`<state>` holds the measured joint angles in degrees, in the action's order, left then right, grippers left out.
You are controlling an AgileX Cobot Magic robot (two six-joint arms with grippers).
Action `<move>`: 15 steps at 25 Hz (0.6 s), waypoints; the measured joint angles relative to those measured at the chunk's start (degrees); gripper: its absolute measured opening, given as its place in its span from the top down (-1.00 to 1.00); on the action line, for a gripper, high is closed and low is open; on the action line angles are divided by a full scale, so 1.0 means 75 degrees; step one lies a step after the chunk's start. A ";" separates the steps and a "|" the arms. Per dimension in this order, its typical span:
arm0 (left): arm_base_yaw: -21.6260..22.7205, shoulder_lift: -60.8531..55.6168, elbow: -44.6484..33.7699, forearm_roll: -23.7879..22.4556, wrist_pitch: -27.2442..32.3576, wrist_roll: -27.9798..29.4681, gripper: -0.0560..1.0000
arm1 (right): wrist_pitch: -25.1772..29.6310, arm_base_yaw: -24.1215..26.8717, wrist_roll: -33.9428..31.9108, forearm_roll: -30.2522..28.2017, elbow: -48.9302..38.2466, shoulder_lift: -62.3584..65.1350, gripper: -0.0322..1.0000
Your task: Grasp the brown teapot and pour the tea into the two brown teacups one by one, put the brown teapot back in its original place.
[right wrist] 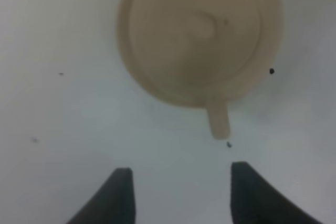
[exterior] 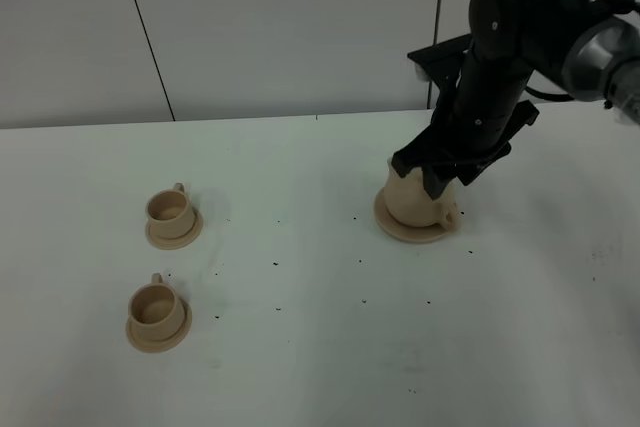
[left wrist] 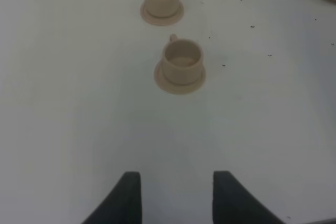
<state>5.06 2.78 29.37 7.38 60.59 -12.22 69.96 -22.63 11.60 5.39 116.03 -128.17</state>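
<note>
Brown teapot [exterior: 408,199]: one squat, round, matte tan clay pot on a white table [exterior: 320,347]. It sits on one flat, round, matte tan saucer [exterior: 398,231], which is wider than the pot's base. In the right wrist view the teapot [right wrist: 199,30] is seen blurred from above, with a short stub pointing towards the fingers. It is too blurred to tell whether the stub is the spout or the handle.

There are two black robot grippers. The right gripper [exterior: 438,182] hangs directly over the teapot, close against its top. Its two fingers [right wrist: 122,195] are spread apart and grasp nothing, with only bare table between them.

Two small matte tan teacups with little loop handles stand well to the left of the teapot. Each sits on its own small matching round saucer, which makes three saucers in all. The first teacup [exterior: 168,209] is the nearer one to the teapot. The second teacup [exterior: 155,305] is farther from the teapot, just in front of the first.

The left gripper [left wrist: 176,198] is well apart from the teapot, over bare table. Its fingers are released wide and hold nothing. Many tiny dark specks dot the table around the teapot.
</note>
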 joint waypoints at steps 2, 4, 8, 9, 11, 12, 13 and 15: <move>0.0000 0.0000 0.0000 0.0000 0.0000 0.0000 0.15 | 0.0000 0.0000 0.0235 -0.0190 0.0000 -0.0203 0.20; 0.0000 0.0000 0.0000 0.0000 0.0000 0.0000 0.15 | -0.0017 0.0000 0.0400 -0.0276 0.0000 -0.0368 0.21; 0.0000 0.0000 0.0000 0.0000 0.0000 0.0000 0.15 | -0.0183 0.0000 0.0544 -0.0274 0.0000 -0.0443 0.21; 0.0000 0.0000 0.0000 0.0000 0.0000 0.0000 0.15 | -0.0251 0.0000 0.0596 -0.0280 0.0000 -0.0443 0.21; 0.0000 0.0000 0.0000 0.0000 0.0000 0.0000 0.15 | -0.0356 0.0000 0.0695 -0.0280 0.0000 -0.0443 0.21; 0.0000 0.0000 0.0000 0.0000 0.0000 0.0000 0.15 | -0.0393 0.0000 0.0754 -0.0280 0.0000 -0.0443 0.21; 0.0000 0.0000 0.0000 0.0000 0.0003 0.0000 0.15 | -0.0449 0.0000 0.0826 -0.0280 0.0000 -0.0443 0.21; 0.0000 0.0000 0.0000 0.0000 0.0003 0.0000 0.15 | -0.0562 0.0000 0.0908 -0.0280 0.0000 -0.0453 0.21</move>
<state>5.06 2.78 29.37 7.38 60.62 -12.22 65.75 -22.63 18.41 3.29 116.03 -131.57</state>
